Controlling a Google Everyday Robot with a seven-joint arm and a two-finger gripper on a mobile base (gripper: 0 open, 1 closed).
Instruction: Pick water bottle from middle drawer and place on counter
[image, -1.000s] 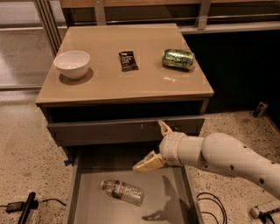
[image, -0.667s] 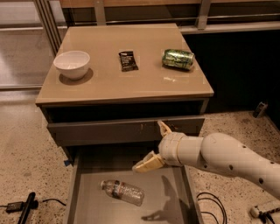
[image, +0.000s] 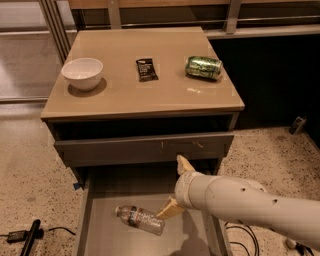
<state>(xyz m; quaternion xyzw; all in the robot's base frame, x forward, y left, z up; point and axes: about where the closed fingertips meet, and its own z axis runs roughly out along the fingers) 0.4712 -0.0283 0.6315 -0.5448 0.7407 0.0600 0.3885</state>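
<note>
The water bottle lies on its side on the floor of the open middle drawer, white cap pointing left. My gripper hangs over the drawer just right of the bottle, fingers spread wide and empty. The lower fingertip is close to the bottle's right end; the upper one is near the drawer front above. The tan counter tops the cabinet.
On the counter stand a white bowl, a dark snack packet and a green can. A shut grey drawer front sits above the open drawer. Cables and a black object lie on the speckled floor.
My gripper has moved down into the open drawer, closer to the bottle's right end. The bottle has not moved.
</note>
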